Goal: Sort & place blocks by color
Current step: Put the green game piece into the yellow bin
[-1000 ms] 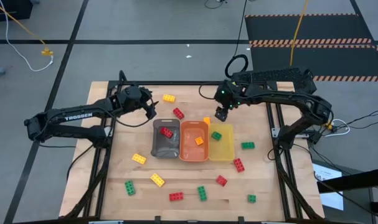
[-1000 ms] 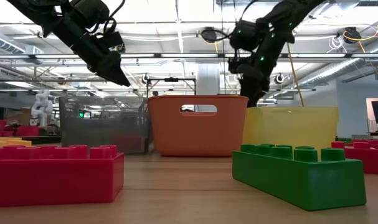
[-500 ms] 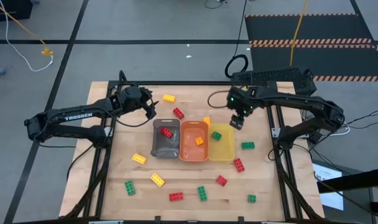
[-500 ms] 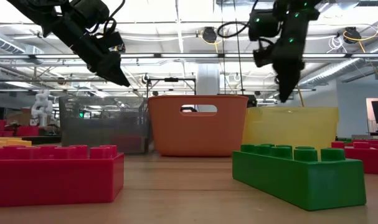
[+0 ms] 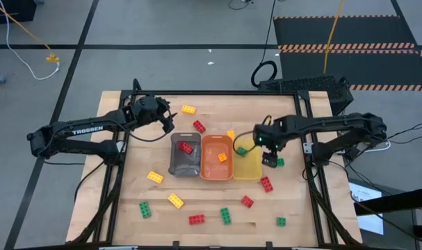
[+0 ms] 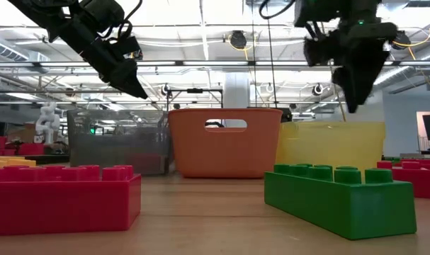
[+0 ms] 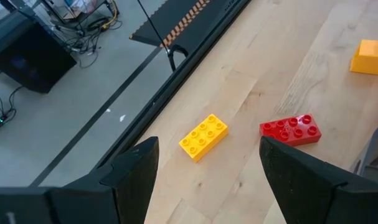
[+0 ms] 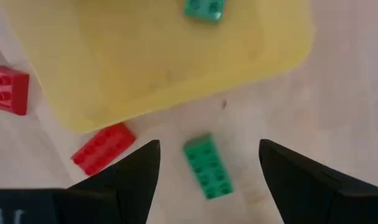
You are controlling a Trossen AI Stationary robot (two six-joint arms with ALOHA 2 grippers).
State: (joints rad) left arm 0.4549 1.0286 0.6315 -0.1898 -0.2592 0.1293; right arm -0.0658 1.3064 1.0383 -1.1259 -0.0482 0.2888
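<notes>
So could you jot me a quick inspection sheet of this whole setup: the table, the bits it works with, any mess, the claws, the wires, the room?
Surface: wooden table, bare between the pieces.
Job's things: grey tray holds a red block; orange tray holds an orange block; yellow tray holds a green block. Loose blocks in red, yellow and green lie scattered around the trays.
Clutter: nothing seen.
Claws: right claw open above a loose green block beside the yellow tray; left claw open, empty, over a yellow block near the table's far edge.
Cables: black loop and white cord on the floor.
Surroundings: grey floor, striped mat.
</notes>
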